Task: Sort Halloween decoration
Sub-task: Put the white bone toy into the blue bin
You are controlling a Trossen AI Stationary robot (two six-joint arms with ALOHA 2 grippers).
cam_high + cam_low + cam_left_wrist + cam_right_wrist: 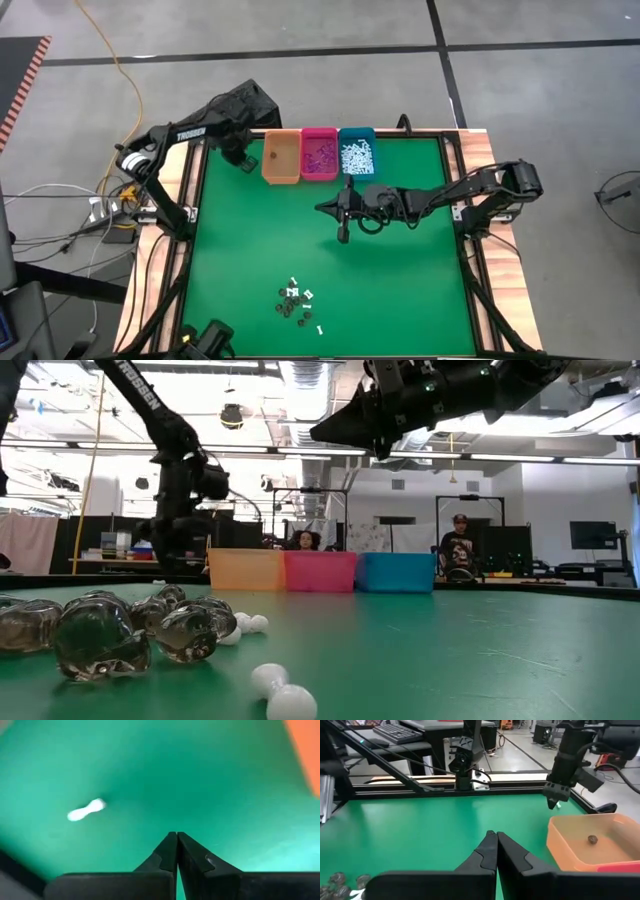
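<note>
So the green felt-topped table (400,290) has three small rectangular plastic bins lined up touching along its far edge: an orange bin (281,158), a pink bin (319,155) and a teal bin (357,152). The orange one has a single dark bit in it, the pink holds purple bits, the teal holds white ones.

The right gripper (322,208) hangs above mid-table, pointing toward the left side, jaws together with nothing in them. The left gripper (246,165) sits just beside the orange bin, jaws pressed together too, empty.

The leftover Halloween decoration pieces (296,303) are clustered near the front edge, mostly dark bits plus a few white short sticks lying flat at mixed angles. One more white stick (86,810) lies near the left gripper.
</note>
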